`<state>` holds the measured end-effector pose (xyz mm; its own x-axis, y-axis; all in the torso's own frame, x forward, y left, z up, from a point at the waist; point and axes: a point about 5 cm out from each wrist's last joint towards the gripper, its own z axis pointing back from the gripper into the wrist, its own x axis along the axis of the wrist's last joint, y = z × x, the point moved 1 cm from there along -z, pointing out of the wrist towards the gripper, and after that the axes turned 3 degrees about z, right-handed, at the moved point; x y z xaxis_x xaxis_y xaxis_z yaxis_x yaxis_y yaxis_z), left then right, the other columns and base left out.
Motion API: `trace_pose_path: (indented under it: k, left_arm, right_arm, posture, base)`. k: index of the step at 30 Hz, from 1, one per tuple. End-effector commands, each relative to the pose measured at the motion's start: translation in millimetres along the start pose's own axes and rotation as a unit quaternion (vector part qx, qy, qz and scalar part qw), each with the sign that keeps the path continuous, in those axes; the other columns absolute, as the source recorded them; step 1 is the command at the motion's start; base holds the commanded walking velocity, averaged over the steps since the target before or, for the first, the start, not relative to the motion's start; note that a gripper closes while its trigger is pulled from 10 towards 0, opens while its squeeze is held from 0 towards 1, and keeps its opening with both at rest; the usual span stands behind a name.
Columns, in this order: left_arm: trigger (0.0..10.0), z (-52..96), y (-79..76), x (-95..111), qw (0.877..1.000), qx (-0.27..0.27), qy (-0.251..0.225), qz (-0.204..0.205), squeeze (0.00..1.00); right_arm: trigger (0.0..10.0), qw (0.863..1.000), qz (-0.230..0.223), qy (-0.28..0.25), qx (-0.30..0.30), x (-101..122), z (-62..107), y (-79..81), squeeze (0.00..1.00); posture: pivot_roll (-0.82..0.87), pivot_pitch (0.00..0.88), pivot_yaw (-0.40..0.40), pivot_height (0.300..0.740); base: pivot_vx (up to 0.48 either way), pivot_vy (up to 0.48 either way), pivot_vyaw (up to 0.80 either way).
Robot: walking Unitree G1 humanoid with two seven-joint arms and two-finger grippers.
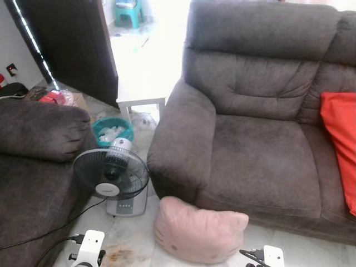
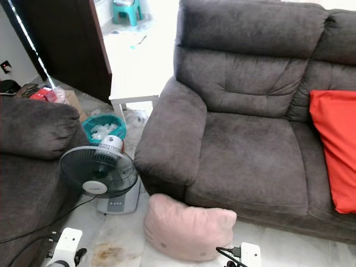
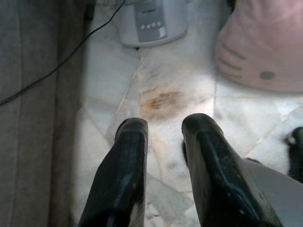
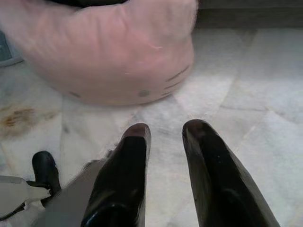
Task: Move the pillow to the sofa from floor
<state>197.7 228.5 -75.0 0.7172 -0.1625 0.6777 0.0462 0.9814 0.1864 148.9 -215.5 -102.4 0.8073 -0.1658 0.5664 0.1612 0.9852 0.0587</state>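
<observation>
A pink cat-face pillow (image 1: 197, 231) lies on the pale marble floor, leaning against the front of the dark brown sofa (image 1: 261, 144). My left gripper (image 3: 163, 130) hangs open over the floor, to the left of the pillow (image 3: 265, 47), with nothing between its fingers. In the right wrist view my right gripper (image 4: 165, 132) is open too, low over the tiles a short way in front of the pillow (image 4: 109, 52) and not touching it. The sofa seat is bare apart from a red cushion (image 1: 339, 139) at its right end.
A standing fan (image 1: 114, 175) sits on the floor just left of the pillow, its cord (image 1: 50, 231) trailing toward me. Behind it are a teal basket (image 1: 111, 130) and a white table (image 1: 142, 94). A second brown sofa (image 1: 33, 167) fills the left side.
</observation>
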Motion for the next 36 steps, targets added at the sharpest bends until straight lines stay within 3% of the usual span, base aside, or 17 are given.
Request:
trace_pose_path:
  k: [1, 13, 23, 31, 36]
  left_arm:
    - [10.0, 2.0, 2.4, -6.4, 1.0, 0.0, 0.01, -0.014, 0.0]
    - [10.0, 1.8, 2.1, -5.8, 1.0, -0.001, 0.009, -0.015, 0.0]
    - [10.0, 3.0, -0.6, -0.5, 0.999, -0.012, -0.029, 0.016, 0.0]
    - [10.0, 3.1, -2.3, -0.1, 0.999, -0.025, -0.031, 0.025, 0.0]
    - [10.0, 3.2, -2.6, -0.1, 0.999, -0.029, -0.033, 0.03, 0.0]
  right_arm:
    - [10.0, 1.0, -0.003, 0.004, -0.001, -2.2, 0.3, 0.2, 0.0]
    - [10.0, 1.0, -0.003, 0.004, -0.001, -1.8, 0.2, 0.2, 0.0]
    - [10.0, 1.0, -0.002, 0.004, 0.0, -1.9, 0.3, -0.1, 0.0]
    - [10.0, 1.0, -0.007, 0.003, 0.0, -1.9, 0.3, 0.2, 0.0]
    - [10.0, 1.0, -0.01, 0.003, 0.003, -2.0, 0.3, 0.8, 0.0]
  posture:
    - [0.09, 0.051, -0.021, 0.74]
    - [0.09, 0.051, -0.021, 0.74]
    - [0.1, 0.052, -0.023, 0.74]
    - [0.1, 0.052, -0.023, 0.74]
    - [0.1, 0.052, -0.023, 0.74]
  base:
    - [0.0, 0.0, 0.0]
    - [0.0, 0.0, 0.0]
    - [0.0, 0.0, 0.0]
    - [0.0, 0.0, 0.0]
    - [0.0, 0.0, -0.77]
